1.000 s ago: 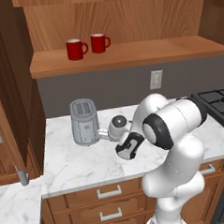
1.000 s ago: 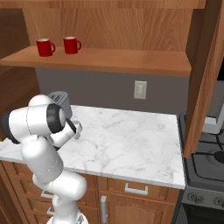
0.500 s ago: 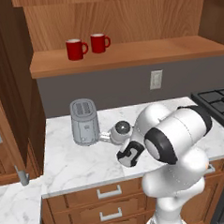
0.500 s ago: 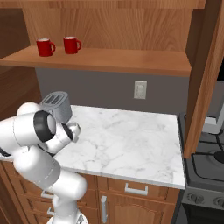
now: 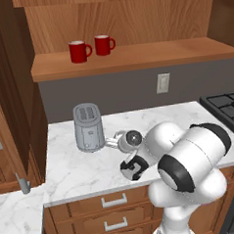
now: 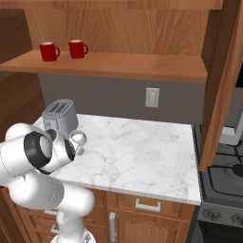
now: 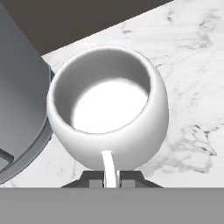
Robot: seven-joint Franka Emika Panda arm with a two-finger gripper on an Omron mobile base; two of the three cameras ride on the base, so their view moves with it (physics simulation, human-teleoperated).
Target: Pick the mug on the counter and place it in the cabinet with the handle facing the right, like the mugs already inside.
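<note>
The grasp step looks done and the lift is in hand; judging from the pictures, the next move calls for raising the mug clear of the toaster, carrying it up to the shelf, and turning it so its loop points right like those of the red mugs.

The brown wood-grain wall cabinet hangs above and behind the grey two-slot toaster, which serves as landmark. The white marble counter with grey veins carries the toaster. The white Franka arm is folded low in front and to the right of the toaster, elbow bulging toward the camera, its wrist turned back toward it. Two red mugs stand on the shelf above the toaster. The small squat white mug sits just beside the toaster, to its right, mouth facing the hand camera. The gripper has its jaws pinched together on the mug's thin white handle.
</note>
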